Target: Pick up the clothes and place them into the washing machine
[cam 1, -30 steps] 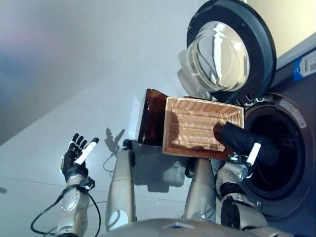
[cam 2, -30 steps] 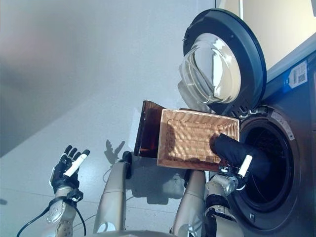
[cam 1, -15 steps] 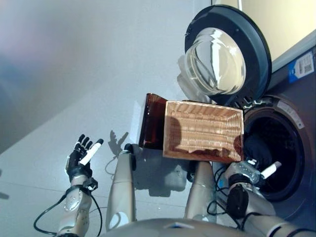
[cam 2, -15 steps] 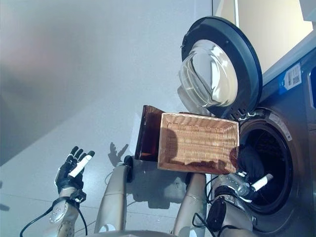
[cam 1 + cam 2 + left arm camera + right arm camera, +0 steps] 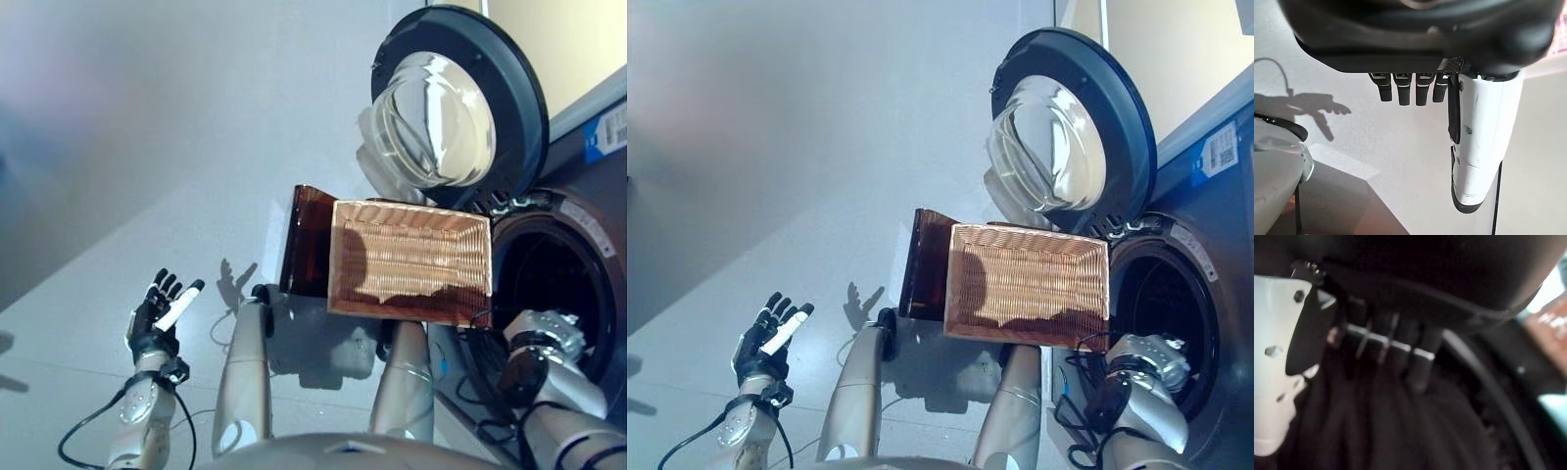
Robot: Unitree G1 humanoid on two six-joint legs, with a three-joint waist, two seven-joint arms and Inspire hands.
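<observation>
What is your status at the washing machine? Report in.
Right hand inside the drum, fingers curled on the dark garment. Left hand open, idle. Basket looks empty. Door open, nothing blocking.

The basket [image 5: 409, 261] is woven tan wicker. The washing machine [image 5: 588, 206] is dark grey, its door [image 5: 456, 98] dark-rimmed around clear glass. The clothes [image 5: 1386, 431] are black.

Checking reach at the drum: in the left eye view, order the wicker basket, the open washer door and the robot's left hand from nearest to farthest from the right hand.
Measured from the right hand, at the drum opening:
1. Wicker basket, just beside it toward the robot's left.
2. Open washer door, above the basket.
3. Left hand, far across, over the floor.
</observation>
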